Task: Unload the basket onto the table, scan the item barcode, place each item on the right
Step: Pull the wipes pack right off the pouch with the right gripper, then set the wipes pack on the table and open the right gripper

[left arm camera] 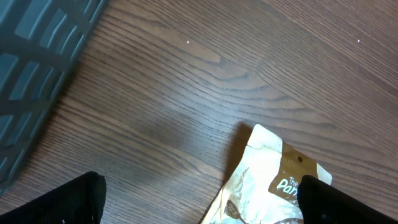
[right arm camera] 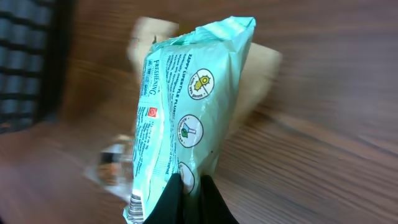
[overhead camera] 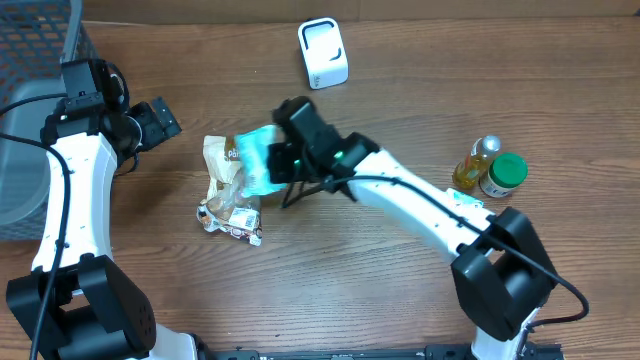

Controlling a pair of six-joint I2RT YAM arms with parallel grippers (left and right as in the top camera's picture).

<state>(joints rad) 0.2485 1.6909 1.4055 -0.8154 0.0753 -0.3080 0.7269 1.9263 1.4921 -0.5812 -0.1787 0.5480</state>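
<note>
The mint-green packet [right arm camera: 186,106] is pinched at its lower end by the jaws of the right arm [overhead camera: 420,205], which are pressed together on the wrapper. It hangs over the middle of the table [overhead camera: 360,300], just above a crumpled brown paper bag [overhead camera: 222,160]. In the right wrist view the packet stands on end with its printed side to the camera, and a barcode [right arm camera: 135,202] shows at its lower left corner, close beside the jaws. The printed wrapper [overhead camera: 235,222] on the table is the lower end of the brown bag. The white scanner [overhead camera: 323,53], as I take it to be, stands well apart near the far edge, and the packet does not face it yet. So the pick-up looks done. What is left is to carry the packet across and turn the barcode toward the scanner's window. The left arm [overhead camera: 75,190] waits beside the grey basket [overhead camera: 30,60] with its jaws spread wide and empty. A yellow bottle [overhead camera: 478,160] and a green-lidded jar [overhead camera: 505,172] stand together at the right.
</note>
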